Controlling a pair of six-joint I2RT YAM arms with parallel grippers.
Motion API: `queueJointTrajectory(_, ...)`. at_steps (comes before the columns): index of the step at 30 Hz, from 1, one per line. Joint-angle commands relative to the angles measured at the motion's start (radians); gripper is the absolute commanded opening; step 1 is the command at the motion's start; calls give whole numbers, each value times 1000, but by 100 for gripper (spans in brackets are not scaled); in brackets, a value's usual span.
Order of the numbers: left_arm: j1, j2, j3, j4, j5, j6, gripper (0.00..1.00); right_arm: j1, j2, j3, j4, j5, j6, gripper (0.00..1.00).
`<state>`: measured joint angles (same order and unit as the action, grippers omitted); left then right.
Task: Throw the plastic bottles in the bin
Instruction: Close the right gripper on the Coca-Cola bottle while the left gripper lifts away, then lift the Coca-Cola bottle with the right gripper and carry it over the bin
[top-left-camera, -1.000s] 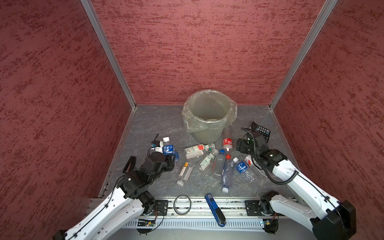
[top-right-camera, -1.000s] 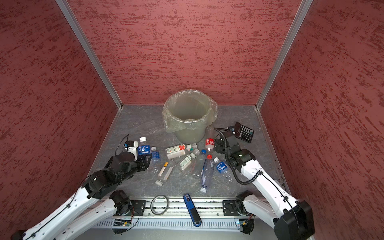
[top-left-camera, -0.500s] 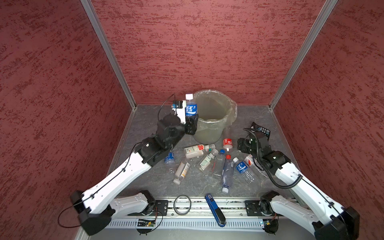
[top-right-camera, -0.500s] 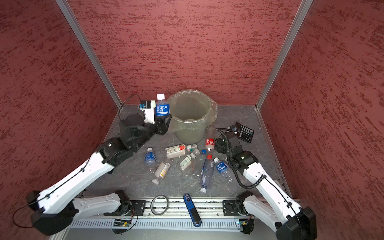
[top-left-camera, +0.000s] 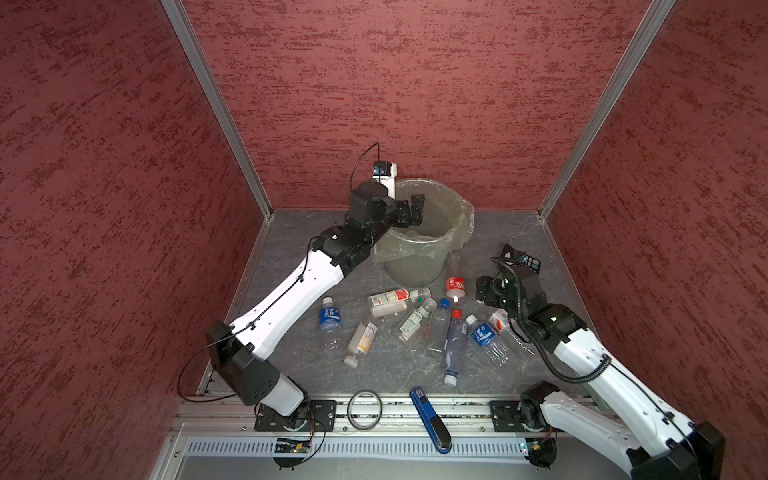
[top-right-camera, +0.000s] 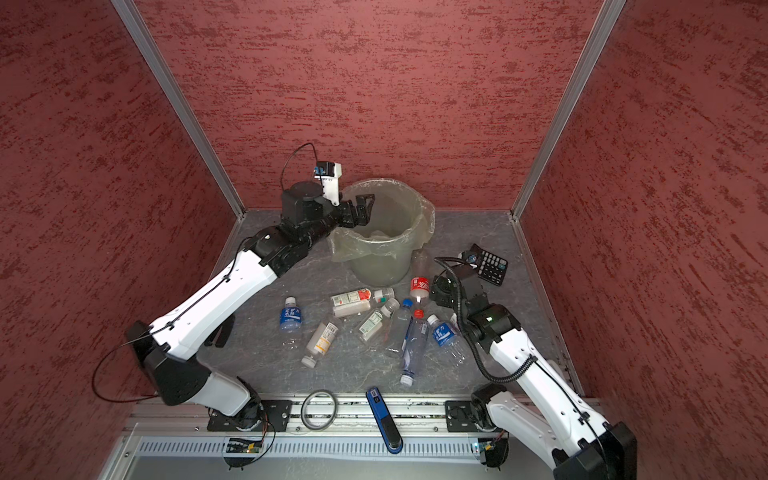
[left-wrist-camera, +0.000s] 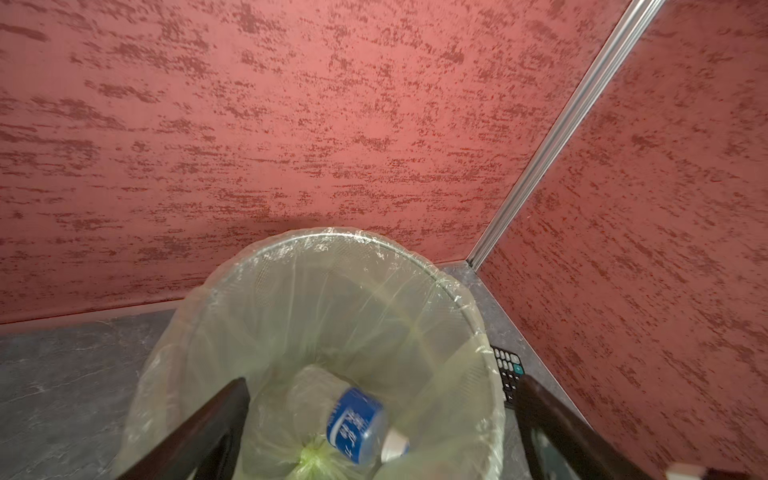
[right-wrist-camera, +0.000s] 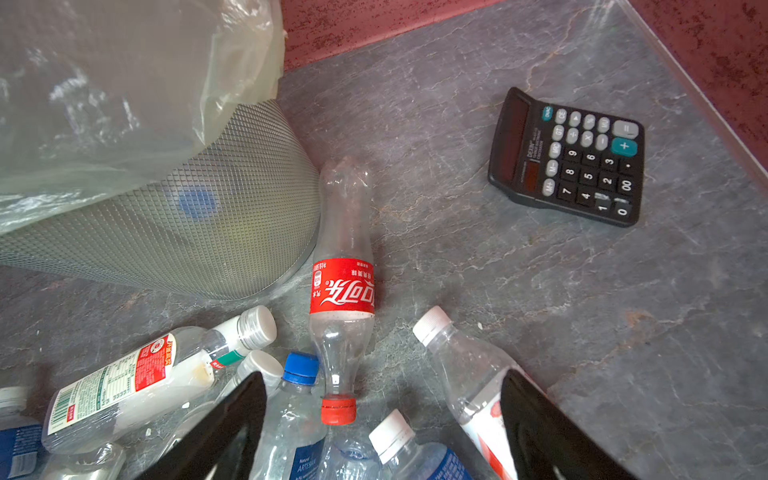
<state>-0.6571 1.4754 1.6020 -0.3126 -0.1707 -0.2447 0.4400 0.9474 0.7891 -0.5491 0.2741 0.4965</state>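
Round see-through wire-mesh bin (left-wrist-camera: 345, 237), bag-lined: holds one blue-labelled clear plastic bottle (left-wrist-camera: 355, 424). Left gripper (left-wrist-camera: 380, 384) above it, jaws spread wide, empty. Right gripper (right-wrist-camera: 382, 378) likewise wide, empty.

blue-label bottle (left-wrist-camera: 356, 424) now in bin (left-wrist-camera: 353, 237)

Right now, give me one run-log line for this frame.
left gripper: open, empty, over bin | blue-label bottle: inside bin | right gripper: open, empty, near red-label bottle | other bottles: lying on tabletop
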Motion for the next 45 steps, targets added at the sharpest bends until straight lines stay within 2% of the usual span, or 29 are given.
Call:
queueJointTrajectory(1,-14,-153,-63,77,-25,31,100,-8,53,21,14,15,2,90)
queueJointTrajectory(7,-15,-322,-198,-13,-93,42,99,-7,235,74,49,24,-13,89)
queueJointTrajectory(10,-4,-415,-313,-39,-124,34,99,-9,316,95,111,22,-15,89)
queueJointTrajectory(15,21,-554,-530,-98,-161,-20,99,-32,439,111,242,-48,-12,91)
queueJointTrajectory(23,110,-744,-839,-205,-140,-145,99,-52,635,134,385,-127,-44,93)
queueJointTrajectory(27,163,-807,-926,-257,-95,-192,99,-60,716,167,389,-98,-74,93)
queueJointTrajectory(38,191,-834,-1027,-280,-49,-264,99,-69,843,246,345,-34,-111,72)
queueJointTrajectory(41,192,-825,-1028,-281,-49,-265,99,-78,834,233,342,-43,-104,54)
queueJointTrajectory(44,198,-823,-1018,-281,-59,-253,100,-86,783,187,358,-53,-87,42)
queueJointTrajectory(45,203,-822,-1014,-278,-56,-250,99,-86,760,172,359,-52,-83,41)
